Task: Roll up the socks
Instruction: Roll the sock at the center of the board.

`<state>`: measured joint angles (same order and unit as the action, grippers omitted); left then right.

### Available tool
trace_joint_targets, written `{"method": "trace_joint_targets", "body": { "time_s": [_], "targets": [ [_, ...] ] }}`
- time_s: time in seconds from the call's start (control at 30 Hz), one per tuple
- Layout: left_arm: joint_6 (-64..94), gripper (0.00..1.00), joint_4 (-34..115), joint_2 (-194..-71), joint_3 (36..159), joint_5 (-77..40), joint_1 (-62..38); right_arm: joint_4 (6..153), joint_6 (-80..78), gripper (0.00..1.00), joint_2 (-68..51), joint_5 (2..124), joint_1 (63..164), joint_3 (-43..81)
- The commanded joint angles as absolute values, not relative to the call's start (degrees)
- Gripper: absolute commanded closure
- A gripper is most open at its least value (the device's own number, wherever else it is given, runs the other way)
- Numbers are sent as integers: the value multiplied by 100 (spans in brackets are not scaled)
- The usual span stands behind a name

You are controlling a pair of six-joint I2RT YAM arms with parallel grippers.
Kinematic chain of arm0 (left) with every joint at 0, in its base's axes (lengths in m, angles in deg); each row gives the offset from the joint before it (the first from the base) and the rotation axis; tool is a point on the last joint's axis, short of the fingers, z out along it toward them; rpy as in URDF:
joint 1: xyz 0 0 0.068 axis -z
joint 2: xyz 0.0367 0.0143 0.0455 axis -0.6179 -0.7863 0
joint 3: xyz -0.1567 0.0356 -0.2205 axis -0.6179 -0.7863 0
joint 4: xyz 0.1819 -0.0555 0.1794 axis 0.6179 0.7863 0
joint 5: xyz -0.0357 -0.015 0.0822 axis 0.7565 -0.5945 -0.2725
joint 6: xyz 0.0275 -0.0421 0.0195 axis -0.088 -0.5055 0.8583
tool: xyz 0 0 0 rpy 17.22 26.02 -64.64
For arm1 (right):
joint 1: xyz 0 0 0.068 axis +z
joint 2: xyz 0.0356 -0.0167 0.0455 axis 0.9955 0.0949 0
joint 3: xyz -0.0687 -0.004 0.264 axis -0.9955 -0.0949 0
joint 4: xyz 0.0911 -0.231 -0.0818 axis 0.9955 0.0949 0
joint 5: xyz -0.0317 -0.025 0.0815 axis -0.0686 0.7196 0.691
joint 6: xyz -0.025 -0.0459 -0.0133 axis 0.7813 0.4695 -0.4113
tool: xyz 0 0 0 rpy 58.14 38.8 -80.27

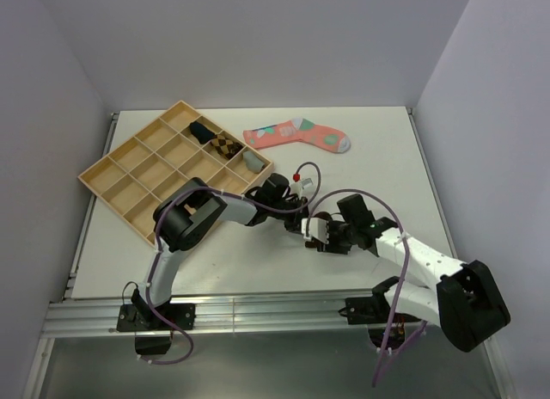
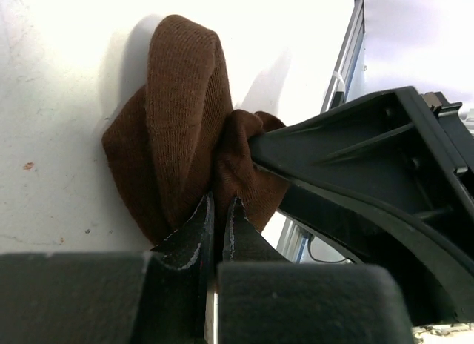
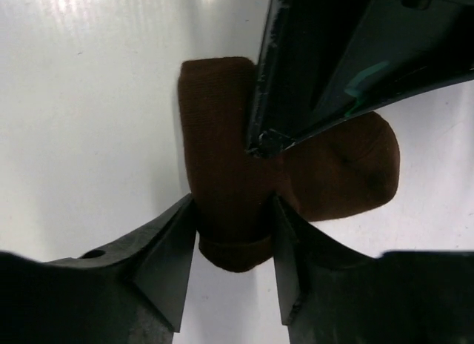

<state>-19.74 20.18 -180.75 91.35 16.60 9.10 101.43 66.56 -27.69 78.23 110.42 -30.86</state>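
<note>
At the far left of the table (image 1: 387, 158) we see a wooden tray (image 1: 159, 168) with many compartments. Along its right side, three separate compartments hold a dark blue bundle (image 1: 202, 131), a checkered bundle (image 1: 225, 144) and a grey sock (image 1: 252, 161). Just right of the tray, toward the back, a pink sock (image 1: 296, 135) with green spots lies flat.

In front of these, near the middle of the table, the two arms meet over the brown sock (image 2: 178, 121). From above they hide it almost wholly. The left gripper (image 2: 219, 210) is closed to a thin slit, and its tips pinch a fold at the lower edge of the bunched sock, which rests on the table and rises in a rounded hump beyond the fingers.

The right gripper (image 3: 233, 229) comes in from the right. Its fingers stand a little apart and press on both sides of the narrow rolled part of the same sock. The wider, rounded part bulges out to the right of its grip. The left gripper's tip touches the sock just above that grip.
</note>
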Motion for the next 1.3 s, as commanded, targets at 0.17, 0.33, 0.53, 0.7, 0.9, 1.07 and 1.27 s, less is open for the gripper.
{"method": "trace_joint_targets", "body": {
  "time_s": [0.17, 0.33, 0.53, 0.7, 0.9, 1.07, 1.27],
  "targets": [
    [-2296, 98, 2848, -18575, 8502, 1287, 939, 10594, 6063, 69, -1756, 7921, 11101, -2163],
    [-2919, 85, 2127, -17978, 7879, 822, 974, 11559, 6036, 89, -1220, 8422, 11005, -1495],
    [-3254, 76, 1011, -17151, 7097, -452, 1123, 12729, 6308, 90, -254, 9020, 10644, -668],
    [-3440, 73, -175, -16844, 6428, -1136, 1176, 13590, 6546, 91, 669, 9285, 10354, 8],
    [-3001, 71, -1115, -16194, 5742, -2061, 1386, 14136, 6380, 91, 1687, 9206, 10117, 693],
    [-2377, 69, -1529, -15859, 5381, -2440, 1580, 14567, 6291, 91, 2348, 9144, 10072, 1222],
    [-1393, 67, -1636, -15384, 5354, -2459, 1747, 14779, 6099, 89, 2858, 9126, 10029, 1609]
  ]
}}
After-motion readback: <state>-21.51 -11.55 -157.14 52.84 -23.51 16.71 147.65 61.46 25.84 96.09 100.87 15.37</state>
